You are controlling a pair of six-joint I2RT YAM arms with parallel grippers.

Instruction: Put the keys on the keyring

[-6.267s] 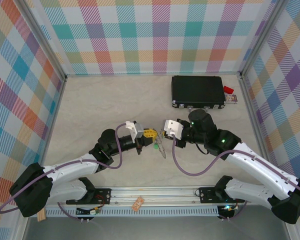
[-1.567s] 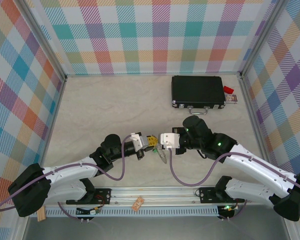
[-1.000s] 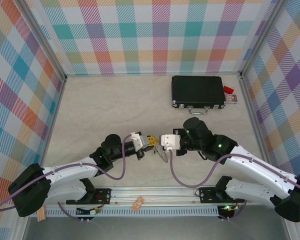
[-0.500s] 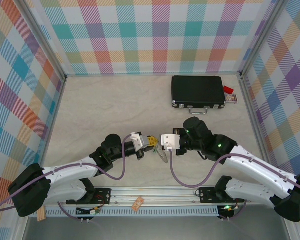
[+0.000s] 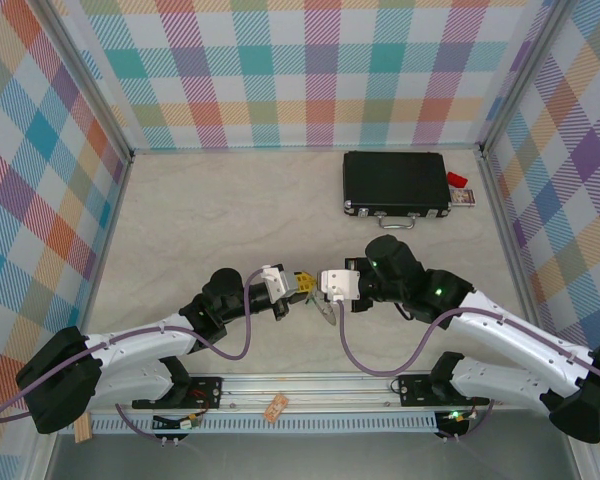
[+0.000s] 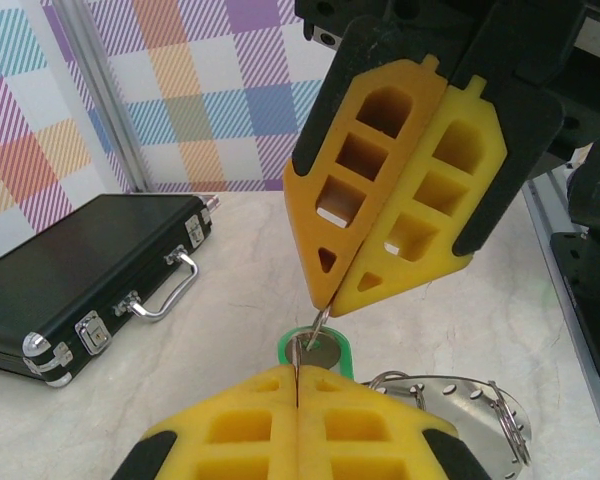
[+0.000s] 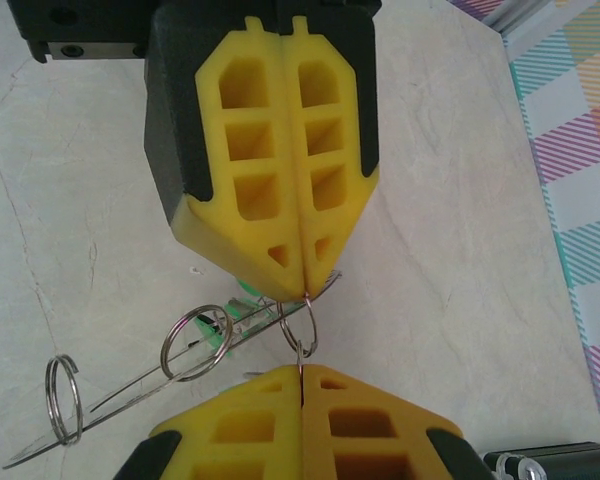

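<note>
Here the key (image 6: 315,350), tiny with a bright green head, sits well in front of the case (image 5: 396,184). The left gripper (image 6: 298,374) is clamped on its head. The right gripper (image 7: 301,372) is pinched together on a small wire ring (image 7: 302,335). The keyring (image 6: 458,400), flat grey metal carrying wire loops, slants just beside the key.

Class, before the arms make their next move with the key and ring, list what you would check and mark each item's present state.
1. Left gripper shut on green key: ok.
2. Right gripper shut on split ring: ok.
3. Key threaded onto that ring: cannot tell.
4. Keyring lifted off the table: cannot tell.
5. Black case well away from both grippers: ok.
</note>
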